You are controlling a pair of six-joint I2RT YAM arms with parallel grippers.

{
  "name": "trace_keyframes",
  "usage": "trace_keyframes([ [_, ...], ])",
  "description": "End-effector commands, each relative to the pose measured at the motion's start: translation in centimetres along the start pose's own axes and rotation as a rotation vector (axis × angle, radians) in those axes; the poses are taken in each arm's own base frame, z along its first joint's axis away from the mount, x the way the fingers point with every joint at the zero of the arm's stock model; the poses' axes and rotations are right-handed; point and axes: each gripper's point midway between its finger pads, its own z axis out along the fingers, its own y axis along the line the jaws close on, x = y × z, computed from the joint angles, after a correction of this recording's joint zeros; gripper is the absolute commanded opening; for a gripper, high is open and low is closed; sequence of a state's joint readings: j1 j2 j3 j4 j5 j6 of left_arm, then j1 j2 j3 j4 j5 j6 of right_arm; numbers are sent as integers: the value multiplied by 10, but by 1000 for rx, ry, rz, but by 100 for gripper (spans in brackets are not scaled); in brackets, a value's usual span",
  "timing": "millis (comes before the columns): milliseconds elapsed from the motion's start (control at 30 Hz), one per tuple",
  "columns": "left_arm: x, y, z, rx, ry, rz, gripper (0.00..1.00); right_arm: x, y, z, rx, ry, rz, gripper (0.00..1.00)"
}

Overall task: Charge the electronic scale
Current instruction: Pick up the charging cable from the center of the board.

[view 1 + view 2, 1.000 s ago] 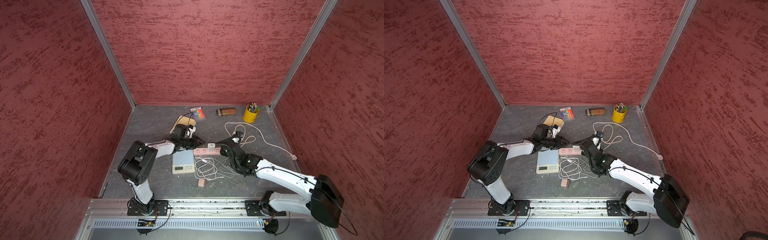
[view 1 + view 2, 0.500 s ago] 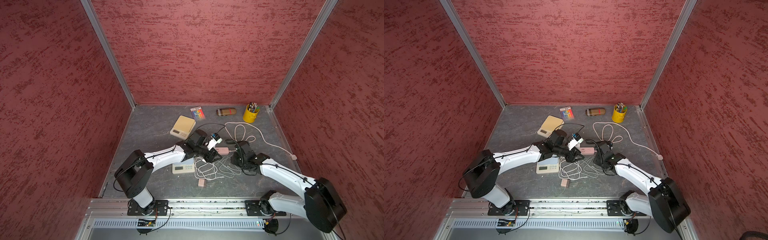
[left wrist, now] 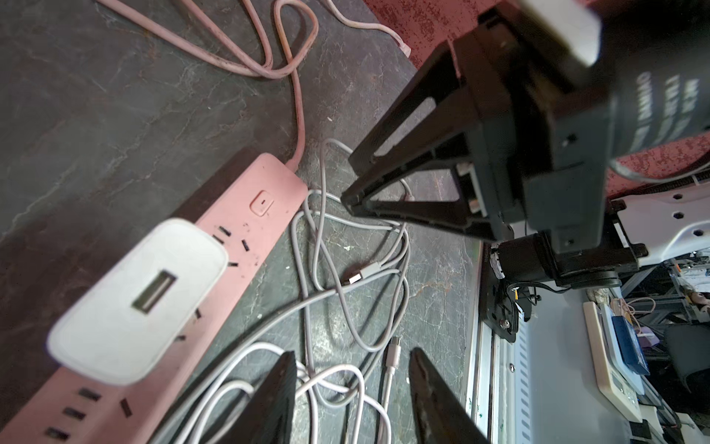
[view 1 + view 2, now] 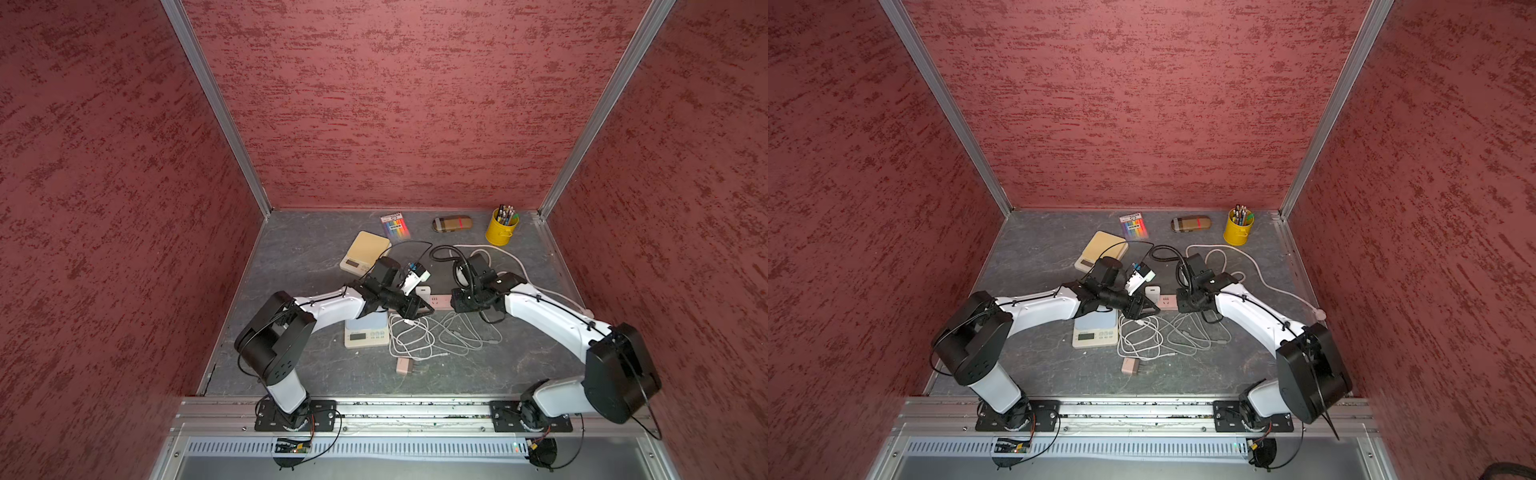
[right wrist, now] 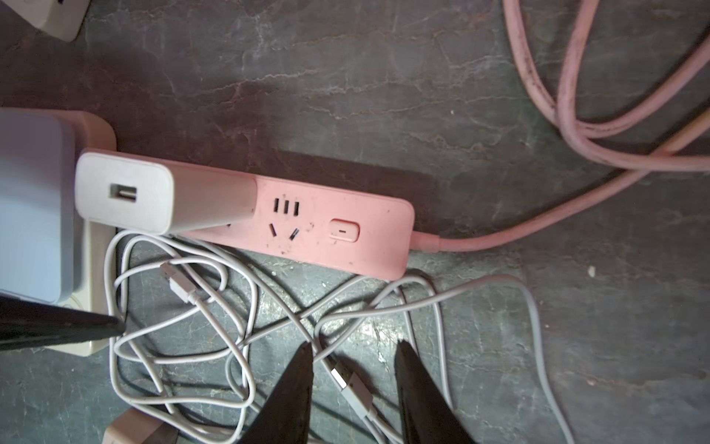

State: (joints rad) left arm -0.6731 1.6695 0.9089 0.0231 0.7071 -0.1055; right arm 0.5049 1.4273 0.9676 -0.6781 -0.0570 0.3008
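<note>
An electronic scale with a pale blue top and a small display lies near the middle of the floor; its corner shows in the right wrist view. Beside it lies a pink power strip with a white USB charger plugged in. A tangle of white cables lies in front of the strip. My left gripper is open over the tangle, with a USB-C plug lying between its fingers. My right gripper is open astride a USB-A plug, apart from it.
A second, beige scale sits further back. A pink plug adapter lies in front of the cables. A marker pack, a brown case and a yellow pencil cup line the back wall. The strip's pink cord loops right.
My left arm turned and shifted a little over the cables by the strip, jaws wider. My right gripper drew back over the cables, and its jaws narrowed.
</note>
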Motion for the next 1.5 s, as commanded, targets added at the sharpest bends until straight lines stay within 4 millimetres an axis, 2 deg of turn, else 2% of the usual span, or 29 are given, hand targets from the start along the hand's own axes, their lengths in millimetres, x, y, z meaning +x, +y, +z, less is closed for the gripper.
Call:
trace_keyframes([
  [0, -1, -9, -11, 25, -23, 12, 49, 19, -9, -3, 46, 106, -44, 39],
  [67, 4, -9, -12, 25, -18, 23, 49, 38, -27, 6, 136, 202, -10, 39],
  [100, 5, -12, -11, 29, -11, 45, 48, 40, -34, 5, 185, 204, 21, 39],
  [167, 9, -29, -1, 34, 27, 168, 48, 25, -45, -8, 259, 110, 91, 37],
  [233, 15, -40, 14, -3, 73, 326, 48, -2, -48, -31, 256, -43, 169, 39],
  [300, 11, -43, 28, -22, 98, 402, 48, -21, -51, -50, 223, -152, 260, 44],
  [400, 3, -42, 49, -27, 150, 455, 46, -31, -64, -64, 189, -234, 385, 44],
  [467, 1, -40, 64, -43, 205, 505, 41, -27, -73, -64, 168, -250, 443, 43],
  [567, 11, -40, 85, -39, 303, 575, 34, -21, -80, -64, 131, -278, 500, 43],
  [800, 37, -35, 115, 8, 441, 595, 32, -7, -92, -60, 81, -330, 563, 43],
  [1100, 58, -14, 126, -47, 515, 570, 29, 3, -93, -49, 51, -326, 564, 43],
  [1267, 59, -7, 128, -68, 516, 574, 28, 3, -87, -47, 8, -332, 574, 42],
  [1467, 59, -1, 134, -80, 517, 602, 31, 4, -83, -48, -28, -340, 596, 41],
])
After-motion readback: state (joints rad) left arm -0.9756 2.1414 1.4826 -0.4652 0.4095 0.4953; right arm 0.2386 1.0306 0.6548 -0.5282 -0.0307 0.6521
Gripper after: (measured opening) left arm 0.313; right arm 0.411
